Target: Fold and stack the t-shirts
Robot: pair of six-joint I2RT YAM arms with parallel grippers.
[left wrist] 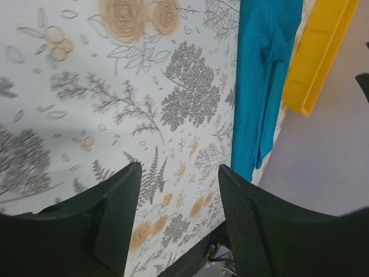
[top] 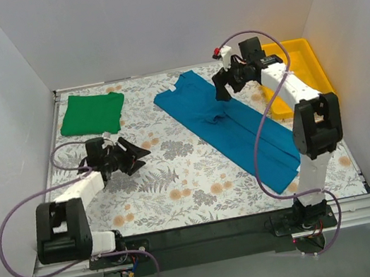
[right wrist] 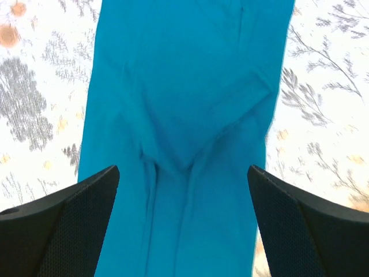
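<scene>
On the floral counter (top: 178, 182), far left corner, we note the green t-shirt (top: 92, 113) folded into a compact rectangle. The teal-blue t-shirt (top: 229, 127) lies as a long narrow strip, running diagonally from far centre to the near right, creased at mid-length. The right hand (right wrist: 181, 170) hovers over that strip, jaws spread wide, grasping nothing. The left hand (left wrist: 179, 168) is over bare counter, likewise released and empty. A yellow tray (top: 298, 68) stands far right.
</scene>
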